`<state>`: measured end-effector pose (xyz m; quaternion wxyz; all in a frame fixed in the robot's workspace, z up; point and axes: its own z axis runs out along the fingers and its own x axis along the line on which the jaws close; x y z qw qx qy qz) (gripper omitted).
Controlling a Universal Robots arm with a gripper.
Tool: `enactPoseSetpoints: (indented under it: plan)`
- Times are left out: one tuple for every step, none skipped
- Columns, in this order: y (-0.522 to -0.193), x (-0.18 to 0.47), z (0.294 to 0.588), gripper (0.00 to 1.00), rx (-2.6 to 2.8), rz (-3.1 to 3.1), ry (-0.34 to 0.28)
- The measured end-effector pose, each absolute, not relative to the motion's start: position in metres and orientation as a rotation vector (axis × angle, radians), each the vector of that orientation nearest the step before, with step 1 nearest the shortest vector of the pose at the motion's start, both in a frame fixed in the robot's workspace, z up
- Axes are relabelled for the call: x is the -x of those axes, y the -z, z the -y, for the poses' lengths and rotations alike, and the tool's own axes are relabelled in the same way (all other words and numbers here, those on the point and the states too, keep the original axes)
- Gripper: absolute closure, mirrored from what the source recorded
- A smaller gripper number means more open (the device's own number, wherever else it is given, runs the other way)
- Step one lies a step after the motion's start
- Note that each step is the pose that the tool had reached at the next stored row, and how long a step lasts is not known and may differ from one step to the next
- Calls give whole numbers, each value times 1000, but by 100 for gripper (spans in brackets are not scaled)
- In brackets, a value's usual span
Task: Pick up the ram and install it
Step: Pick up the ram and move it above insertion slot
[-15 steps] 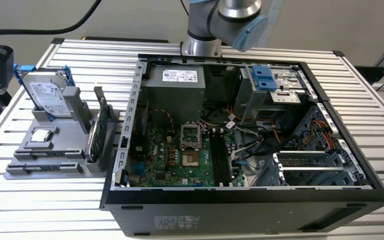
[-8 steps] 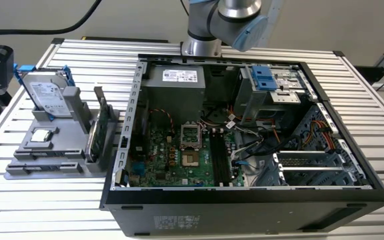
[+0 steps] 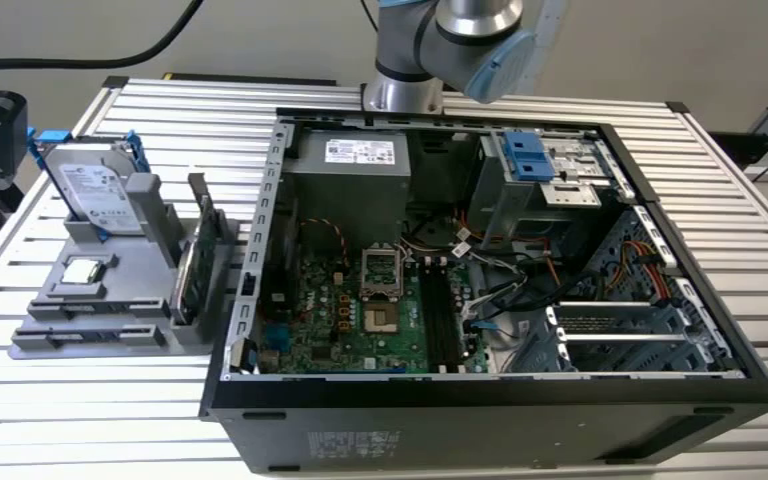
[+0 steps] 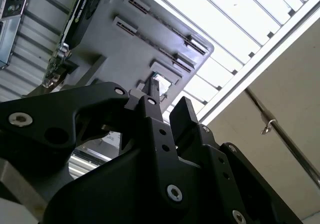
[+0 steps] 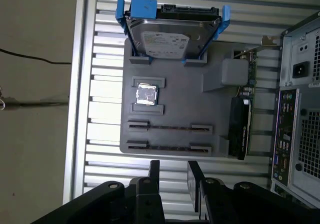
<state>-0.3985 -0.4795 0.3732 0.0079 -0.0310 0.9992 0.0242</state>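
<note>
Early stage: nothing grasped, nothing installed. Ram (image 5: 167, 146) seated edge-up in the holder clips of the grey fixture tray (image 5: 185, 104), on the slatted table (image 5: 100, 59), outside the computer case (image 3: 491, 420). Twin stick (image 5: 169, 127) parallel and just beside it, on the side toward the processor chip (image 5: 147, 94). Cannot tell the target from its twin. Long black memory slots (image 3: 435, 315) on the motherboard (image 3: 331, 320) seemingly unfilled in the exterior view, so judged: pick, carry and insert all left to do.

Gripper (image 5: 172, 170) over the tray's edge in the first wrist view, fingers (image 5: 154, 170) spread with a clear gap, pinching nothing. Nearer stick just past the fingertips there, apart from them and not between the pads, its long axis along the line from one finger to the other. Fingers well above the tray.

Same story in the second wrist view: gripper (image 4: 169, 104) parted and empty, tray clips (image 4: 125, 25) beyond the tips. Hard drive (image 5: 170, 39) in its blue bracket and graphics card (image 5: 240, 126) also on the tray, well apart from the fingers.
</note>
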Motion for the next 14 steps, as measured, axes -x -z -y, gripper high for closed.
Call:
enactPoseSetpoints:
  plan:
    - [-373,399,480,0,97,-3123,-76]
    - [-373,399,479,0,96,-3123,-75]
    - [-373,399,479,0,95,-3123,-76]
    - [-373,399,479,0,95,-3124,-76]
    - [-373,398,479,0,94,-3123,-76]
    - [-373,398,479,0,93,-3124,-75]
    - [-373,398,479,0,92,-3123,-76]
    - [-373,398,479,0,90,-3124,-75]
    - [-373,399,479,0,88,-3124,-75]
    - [-373,399,479,0,83,-3124,-75]
    - [-373,399,479,0,75,-3124,-75]
    - [-373,399,479,0,67,-3124,-75]
    - [-373,399,479,0,57,-3124,-75]
    - [-373,399,479,0,46,-3124,-75]
